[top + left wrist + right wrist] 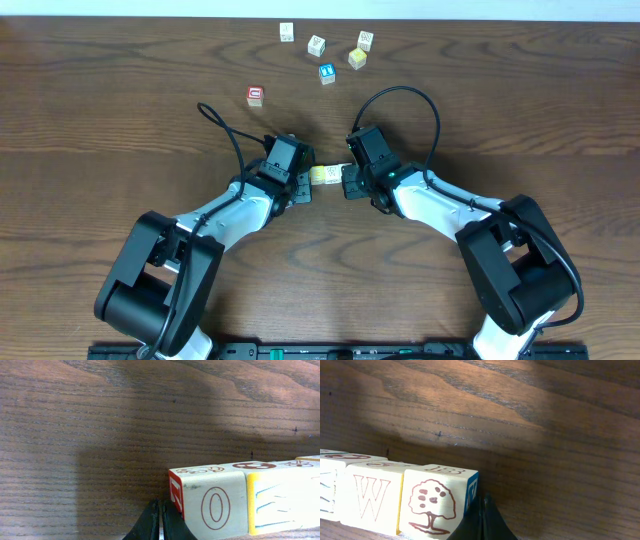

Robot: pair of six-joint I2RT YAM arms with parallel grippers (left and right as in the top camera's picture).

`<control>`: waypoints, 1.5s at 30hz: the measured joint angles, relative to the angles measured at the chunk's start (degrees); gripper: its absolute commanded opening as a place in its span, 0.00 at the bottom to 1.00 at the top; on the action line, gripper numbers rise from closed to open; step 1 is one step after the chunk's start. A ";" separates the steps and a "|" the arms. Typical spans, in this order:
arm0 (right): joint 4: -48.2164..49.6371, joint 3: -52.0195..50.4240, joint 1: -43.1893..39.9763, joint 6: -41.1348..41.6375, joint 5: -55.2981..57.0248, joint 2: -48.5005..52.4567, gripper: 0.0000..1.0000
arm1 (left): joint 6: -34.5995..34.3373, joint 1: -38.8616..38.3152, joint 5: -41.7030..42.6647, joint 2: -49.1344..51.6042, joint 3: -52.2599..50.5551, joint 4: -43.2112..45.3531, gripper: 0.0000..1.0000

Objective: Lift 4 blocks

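Overhead view: the left arm (215,215) and the right arm (440,205) converge at the middle of the bench (100,130). A short row of blocks (328,175) lies end to end between the left jaws and the right jaws, and each pair is set against one end of the row. Only this view shows the loose cubes toward the far edge, well apart from the row: three cream cubes (316,45), a pale yellow cube (357,58), a blue-faced cube (327,73) just beside the yellow one, and a red-faced cube (255,96) off to the left. Left wrist view: the dark fingers (149,525) are pressed flat together with nothing between them, their tips against the red end face of a cream block printed with a red "O" (215,507). Next in line comes a yellow-edged block with blue marks (285,500), and then a sliver of a third. Right wrist view: the fingers (495,527) are likewise closed on nothing, their tips at the blue end face of a block bearing a tree (432,505). A "W" block (370,497) adjoins it, and a third is cut by the frame edge. The overhead view resolves neither the printing nor the number of blocks. No view settles whether the row rests on the bench or hangs clear of it.
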 measured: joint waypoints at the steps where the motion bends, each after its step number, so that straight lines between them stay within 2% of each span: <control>1: 0.02 0.00 0.00 0.00 0.00 0.00 0.01 | 0.09 0.00 -0.02 0.00 0.00 -0.02 0.07; 21: 0.04 0.02 0.55 -0.13 -1.38 0.00 0.01 | 2.86 0.00 -2.56 -0.55 0.74 -2.86 0.07; 45: 0.04 0.02 0.98 -0.26 -2.43 0.02 0.01 | 3.10 -0.02 -4.46 -0.74 0.74 -3.85 0.07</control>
